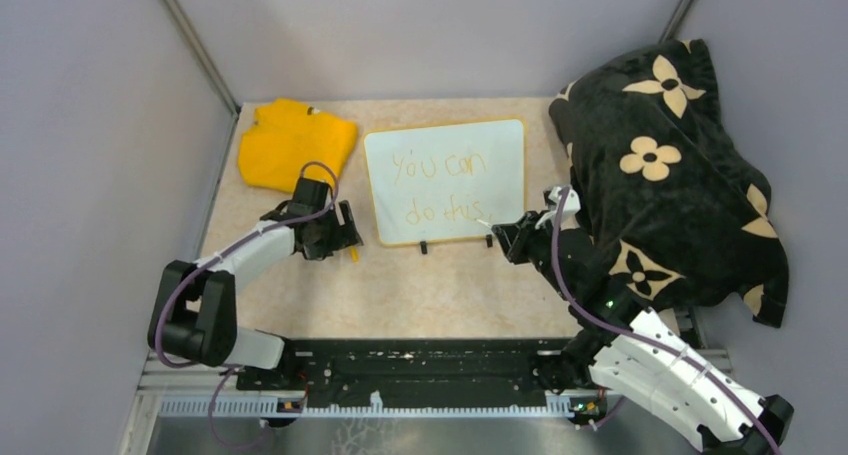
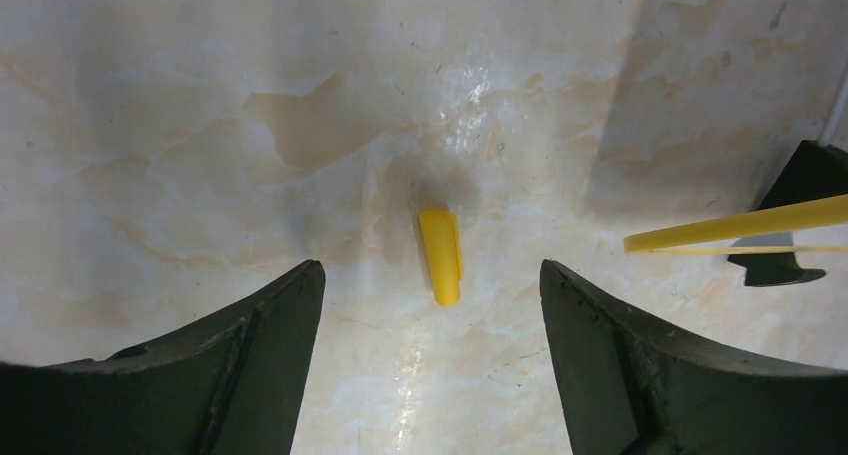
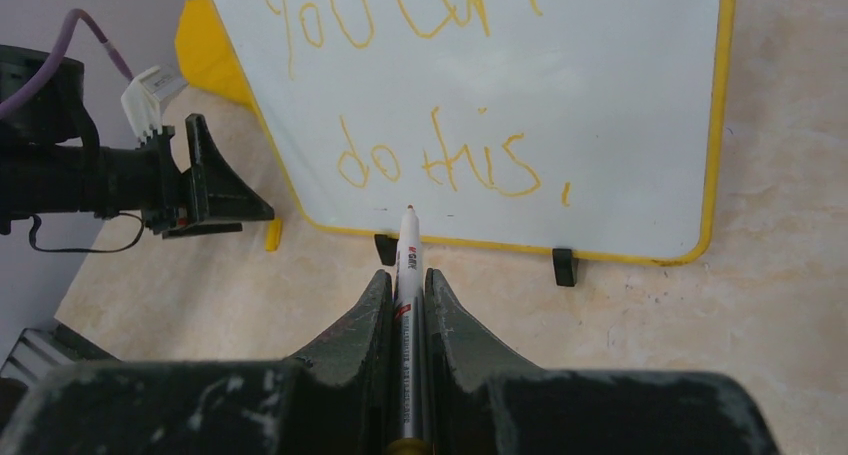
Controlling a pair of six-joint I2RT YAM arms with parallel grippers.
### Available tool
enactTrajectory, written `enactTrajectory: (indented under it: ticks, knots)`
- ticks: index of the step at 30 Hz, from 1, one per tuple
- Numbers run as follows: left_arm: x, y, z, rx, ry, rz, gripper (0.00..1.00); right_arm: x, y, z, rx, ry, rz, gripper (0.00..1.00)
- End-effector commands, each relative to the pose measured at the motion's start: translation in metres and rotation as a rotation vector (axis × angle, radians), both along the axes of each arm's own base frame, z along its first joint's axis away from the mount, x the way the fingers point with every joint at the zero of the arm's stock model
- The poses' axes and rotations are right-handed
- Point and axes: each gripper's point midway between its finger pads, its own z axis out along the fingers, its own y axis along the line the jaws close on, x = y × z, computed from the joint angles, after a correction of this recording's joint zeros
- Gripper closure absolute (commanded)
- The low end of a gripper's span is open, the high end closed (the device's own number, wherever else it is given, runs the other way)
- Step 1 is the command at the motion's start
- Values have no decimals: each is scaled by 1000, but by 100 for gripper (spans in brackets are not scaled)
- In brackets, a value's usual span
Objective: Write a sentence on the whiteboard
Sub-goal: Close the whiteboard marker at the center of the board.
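Sitting at the middle of the marbled bench (image 1: 400,285), the whiteboard (image 1: 480,150) has a thin yellow rim, two small black feet on its near edge, and the sentence (image 1: 437,187) "you can do this" in thin yellow-orange handwriting over two lines. The right wrist view shows plainly what the top view barely does: the right hand (image 3: 407,283) clamped tight on a white marker (image 3: 409,243), its tip pointing at the board's near edge below "do this". The left wrist view shows the left hand (image 2: 430,267) spread wide, holding nothing, above a yellow marker cap (image 2: 440,255) lying on the bench.

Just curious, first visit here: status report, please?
Right gripper shut on marker. Left gripper open above yellow cap. Sentence on whiteboard. Floral blanket crowding right side.
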Motion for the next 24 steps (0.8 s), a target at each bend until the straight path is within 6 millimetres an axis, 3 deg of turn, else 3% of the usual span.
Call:
enactTrajectory:
  ticks: [1, 7, 13, 19, 24]
  knots:
    - [-4, 5, -2, 115, 21, 2, 17, 6, 0, 31, 13, -105, -8, 100]
    - [-14, 4, -12, 171, 66, 42, 18, 0, -1, 40, 42, -134, 12, 100]
    - [-6, 3, -11, 245, 82, 73, 22, -5, -11, 44, 54, -158, -11, 100]
    - [-2, -11, -12, 271, 92, 85, 26, -7, -16, 45, 53, -170, -22, 100]
    - [-6, -6, -16, 324, 133, 152, 34, -7, -17, 47, 45, -177, -21, 100]
